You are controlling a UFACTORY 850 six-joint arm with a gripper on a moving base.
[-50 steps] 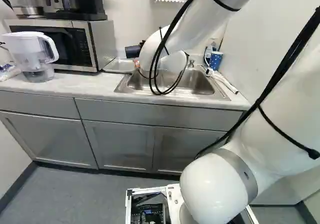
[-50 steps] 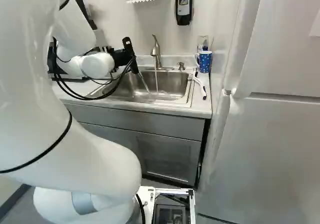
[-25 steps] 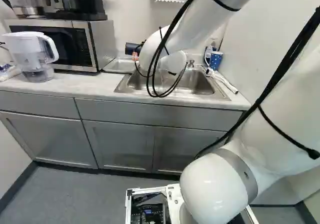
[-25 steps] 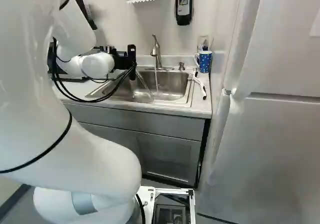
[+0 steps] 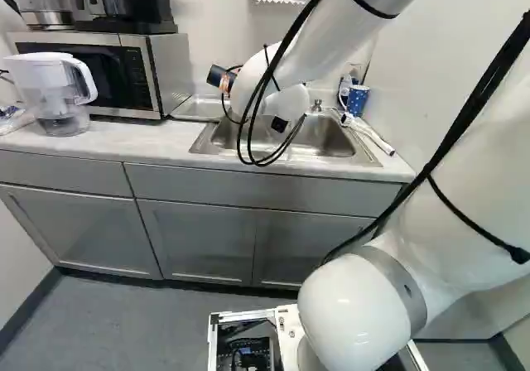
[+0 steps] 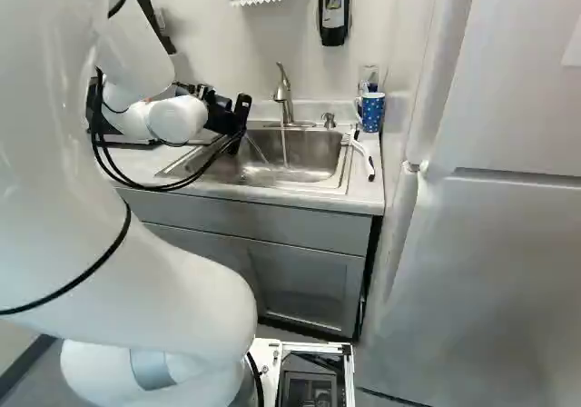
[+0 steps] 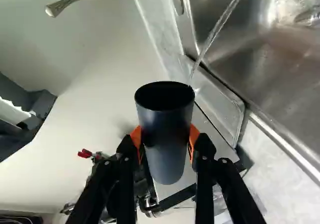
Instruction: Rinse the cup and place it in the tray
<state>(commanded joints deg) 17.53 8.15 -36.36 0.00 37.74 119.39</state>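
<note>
The cup (image 7: pixel 165 154) is clasped between both pads (image 7: pixel 194 137) of my gripper (image 7: pixel 165 136), tilted above the sink's (image 6: pixel 313 157) left end, spilling a thin stream (image 7: pixel 220 28). Swinging left too soon, I could dribble leftover water onto the tray (image 5: pixel 195 111) or counter (image 5: pixel 91 142). Wet walls might let it twist in my grip. My cables (image 5: pixel 281 50), looping near the basin, could snag its near rim. Farther right, on the far side, the faucet (image 6: pixel 284 94) runs; straying beneath would refill it.
</note>
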